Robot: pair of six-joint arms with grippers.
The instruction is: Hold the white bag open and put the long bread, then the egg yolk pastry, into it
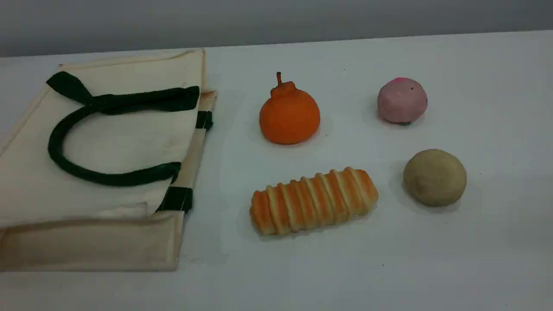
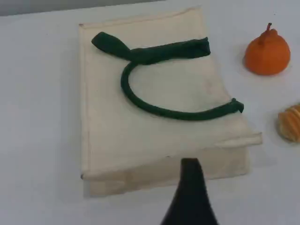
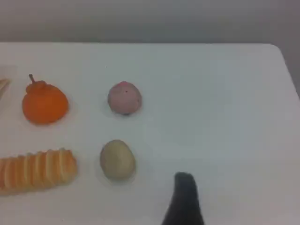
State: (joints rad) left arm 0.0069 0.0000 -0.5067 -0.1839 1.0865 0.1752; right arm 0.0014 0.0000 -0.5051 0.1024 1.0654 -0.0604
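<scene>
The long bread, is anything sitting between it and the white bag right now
Nothing visible does. The long bread lies right of the white bag with bare table between them. The orange stemmed fruit sits farther back, off that line. The bag itself lies flat, unopened.

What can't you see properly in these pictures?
- Inside of the white bag: it lies flat and closed in the scene and left wrist views.
- Bag's left side: cut off by the scene view's edge.
- Long bread: cropped by the edge in both wrist views.
- Grippers: absent from the scene view; each wrist view shows one dark fingertip.
</scene>
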